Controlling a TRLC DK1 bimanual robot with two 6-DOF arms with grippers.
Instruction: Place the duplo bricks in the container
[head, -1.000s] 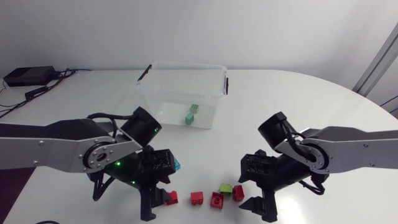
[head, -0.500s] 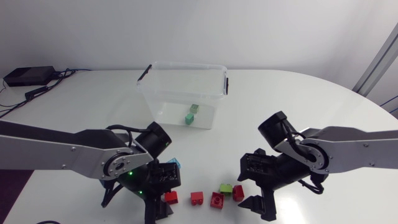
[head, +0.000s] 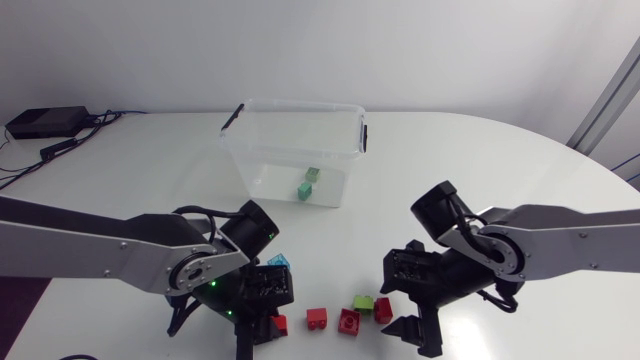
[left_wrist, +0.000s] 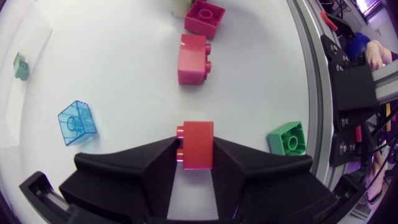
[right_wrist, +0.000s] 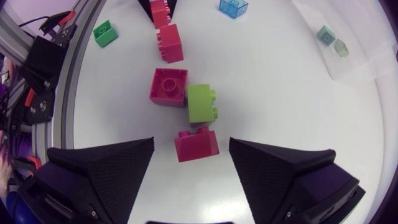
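In front of the container (head: 300, 103), off its left corner, the left gripper (left_wrist: 196, 155) was clamped on a red brick (left_wrist: 198, 144), one finger pressed to the studded face, the other to the underside. A blue brick (left_wrist: 77, 122) lay between that grip and the container. Straight out from the container's front wall sat two more red bricks (head: 317, 318) and a lime brick (head: 363, 302), close together. Off the container's right corner the right gripper (right_wrist: 191, 142) hung spread wide around an end brick (right_wrist: 196, 144), touching it on neither side. Two green bricks (head: 307, 188) already lay inside the container. The bricks looked light, rigid and slick. They would probably be best pinched across their plain side walls, low and square, rather than across the studs, where they might twist out.
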